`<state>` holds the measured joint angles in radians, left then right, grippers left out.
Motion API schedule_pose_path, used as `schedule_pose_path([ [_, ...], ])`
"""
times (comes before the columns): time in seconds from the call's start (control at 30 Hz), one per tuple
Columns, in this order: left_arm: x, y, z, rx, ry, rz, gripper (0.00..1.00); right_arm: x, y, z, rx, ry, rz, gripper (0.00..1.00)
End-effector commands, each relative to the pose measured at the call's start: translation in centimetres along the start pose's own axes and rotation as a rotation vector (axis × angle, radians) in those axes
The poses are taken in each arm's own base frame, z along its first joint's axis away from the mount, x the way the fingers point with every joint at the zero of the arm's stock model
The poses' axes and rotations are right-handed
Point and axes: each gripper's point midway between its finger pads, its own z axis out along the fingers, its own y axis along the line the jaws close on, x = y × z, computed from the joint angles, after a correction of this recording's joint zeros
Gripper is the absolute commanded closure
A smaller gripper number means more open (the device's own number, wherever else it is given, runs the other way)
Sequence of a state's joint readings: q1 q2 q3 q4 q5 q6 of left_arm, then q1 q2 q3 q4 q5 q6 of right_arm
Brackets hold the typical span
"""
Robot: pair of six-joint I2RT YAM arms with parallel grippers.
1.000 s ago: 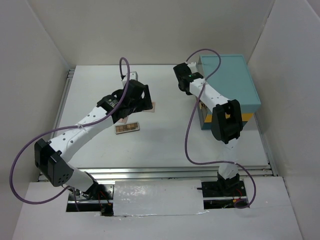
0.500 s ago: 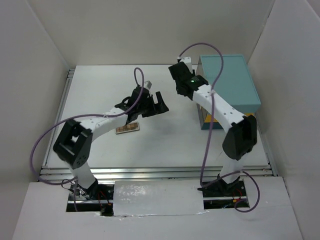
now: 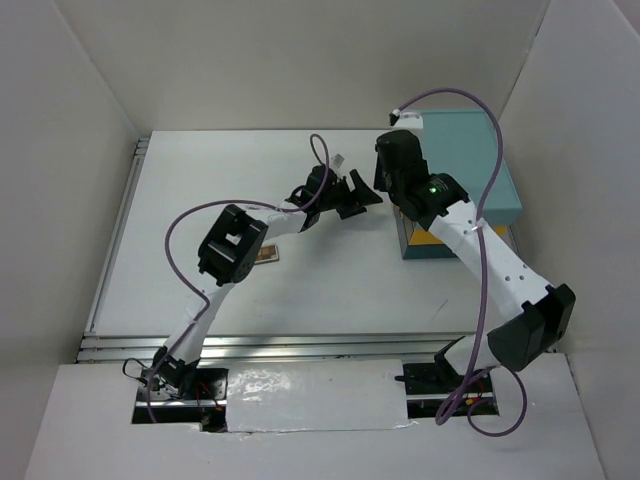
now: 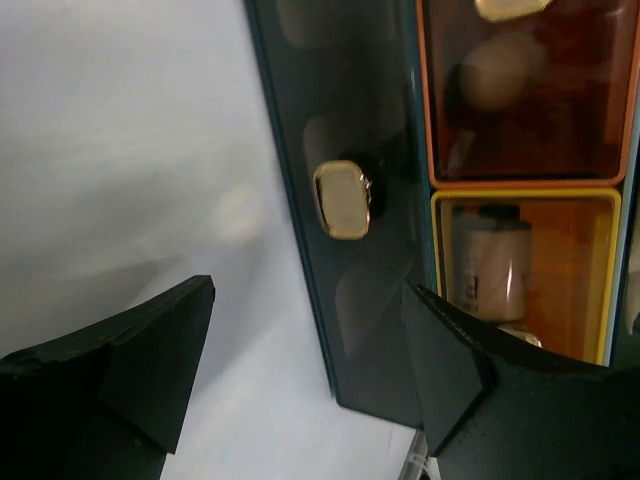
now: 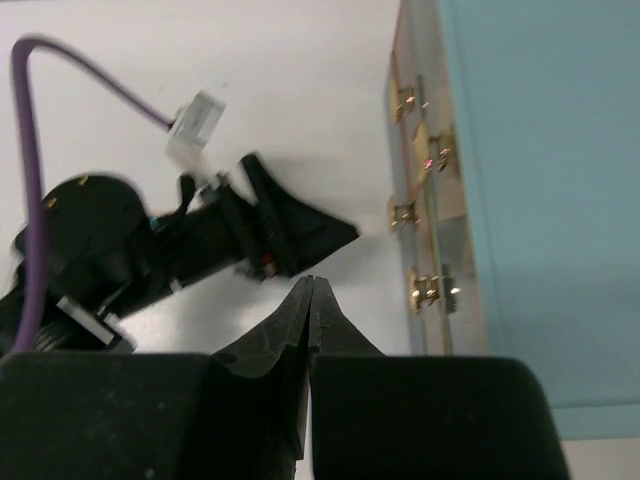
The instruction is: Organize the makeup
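My left gripper [image 3: 360, 192] reaches to the front left corner of the teal case [image 3: 462, 165]. It is open [image 4: 310, 345], with only the table and the case's corner showing between its fingers. The left wrist view looks into the case: a peach sponge [image 4: 500, 70] lies in an orange compartment, and a foundation bottle [image 4: 495, 265] in a yellow one. A gold knob [image 4: 342, 200] sits on the dark front panel. An eyeshadow palette [image 3: 268, 256] lies on the table, half hidden by the left arm. My right gripper [image 5: 312, 283] is shut and empty, hovering well above the left gripper's fingers [image 5: 300, 228].
The teal case [image 5: 540, 200] stands at the table's right side, with gold knobs [image 5: 418, 210] along its left side. White walls enclose the table on three sides. Purple cables loop off both arms.
The left arm has stretched right, from above the palette to the case's front. The right gripper has risen, opening briefly and shutting again.
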<state>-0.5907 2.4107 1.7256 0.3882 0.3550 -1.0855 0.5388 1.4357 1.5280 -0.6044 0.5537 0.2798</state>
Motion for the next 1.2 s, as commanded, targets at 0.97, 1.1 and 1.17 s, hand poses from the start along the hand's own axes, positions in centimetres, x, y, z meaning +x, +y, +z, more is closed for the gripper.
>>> schedule_pose_path([
  [0.97, 1.7, -0.7, 8.4, 0.230, -0.003, -0.225, 0.50, -2.6, 4.5, -8.9, -0.485, -0.180, 0.169, 1.00],
  [1.1, 1.6, -0.9, 8.4, 0.254, -0.011, -0.257, 0.65, -2.4, 4.6, -8.6, -0.484, -0.177, 0.162, 1.00],
  [1.17, 1.7, -0.8, 8.4, 0.250, -0.011, -0.262, 0.71, -2.3, 4.7, -8.4, -0.483, -0.173, 0.159, 1.00],
])
